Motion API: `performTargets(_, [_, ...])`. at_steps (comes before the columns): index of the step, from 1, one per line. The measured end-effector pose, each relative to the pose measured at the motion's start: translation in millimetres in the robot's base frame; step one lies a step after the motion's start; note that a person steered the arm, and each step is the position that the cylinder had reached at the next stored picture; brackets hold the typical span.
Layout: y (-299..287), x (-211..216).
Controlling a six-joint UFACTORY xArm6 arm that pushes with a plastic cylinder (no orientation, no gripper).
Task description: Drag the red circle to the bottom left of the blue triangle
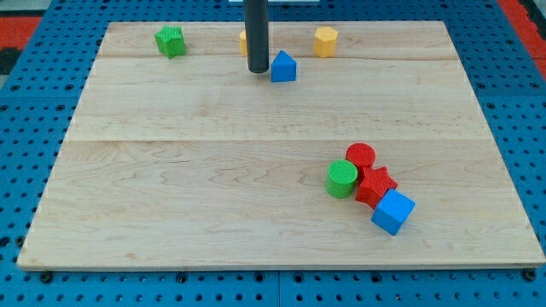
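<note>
The red circle (361, 155) stands at the view's lower right, touching a green circle (341, 178) on its lower left and a red star-shaped block (375, 185) below it. The blue triangle (283, 66) sits near the view's top centre. My tip (258, 69) rests on the board just left of the blue triangle, close to it, far from the red circle. The rod hides most of a yellow block (243, 41) behind it.
A blue cube (392, 211) touches the red star's lower right. A green block (171, 41) lies at the top left and a yellow hexagonal block (325, 41) at the top right of centre. The wooden board (171, 188) lies on a blue pegboard.
</note>
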State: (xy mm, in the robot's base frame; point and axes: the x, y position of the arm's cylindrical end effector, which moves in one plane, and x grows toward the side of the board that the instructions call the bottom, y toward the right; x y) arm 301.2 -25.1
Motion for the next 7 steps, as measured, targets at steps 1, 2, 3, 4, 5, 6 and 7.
performTargets(1, [0, 0])
performTargets(2, [1, 9])
performTargets(3, [11, 38])
performTargets(4, [99, 87])
performTargets(5, [140, 86])
performTargets(6, [199, 95])
performTargets(7, [219, 135])
